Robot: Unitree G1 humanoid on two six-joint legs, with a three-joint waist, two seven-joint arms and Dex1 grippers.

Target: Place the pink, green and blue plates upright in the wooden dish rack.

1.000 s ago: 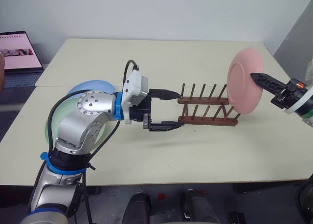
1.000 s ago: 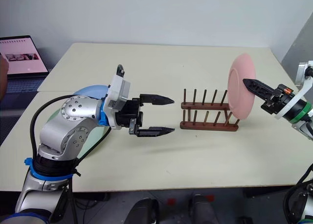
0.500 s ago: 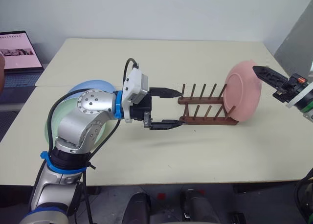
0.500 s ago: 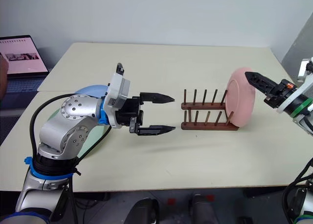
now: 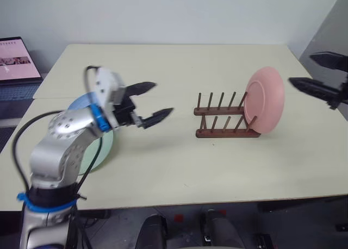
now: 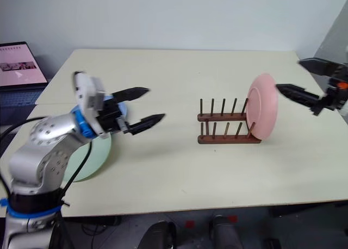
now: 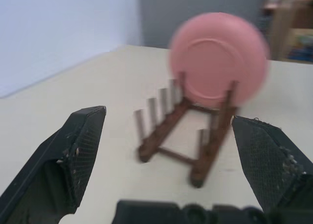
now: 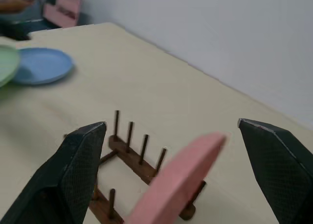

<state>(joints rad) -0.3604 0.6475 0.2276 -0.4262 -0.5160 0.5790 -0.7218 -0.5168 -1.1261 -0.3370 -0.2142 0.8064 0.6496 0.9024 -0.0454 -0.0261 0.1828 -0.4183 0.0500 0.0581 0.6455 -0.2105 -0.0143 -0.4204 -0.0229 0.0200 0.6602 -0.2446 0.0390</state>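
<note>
The pink plate point(image 5: 265, 99) stands upright at the right end of the wooden dish rack point(image 5: 217, 118), leaning between its last pegs. My right gripper point(image 5: 300, 68) hangs open to the right of the plate, apart from it and holding nothing. My left gripper point(image 5: 163, 98) is open and empty, well left of the rack and pointing toward it. Under my left arm the green plate point(image 5: 104, 147) lies flat on the table. The blue plate point(image 5: 81, 101) lies flat just behind it. The right wrist view shows the blue plate point(image 8: 41, 66) beyond the rack point(image 8: 132, 153).
A cream table point(image 5: 179, 167) carries everything, with a seam across its left part. An open laptop point(image 5: 16, 58) sits beyond the table's left edge. Bare tabletop lies between my left gripper and the rack.
My right gripper opened, let go of the pink plate and drew back up and right. The plate now rests in the rack. My left gripper swung left, away from the rack.
</note>
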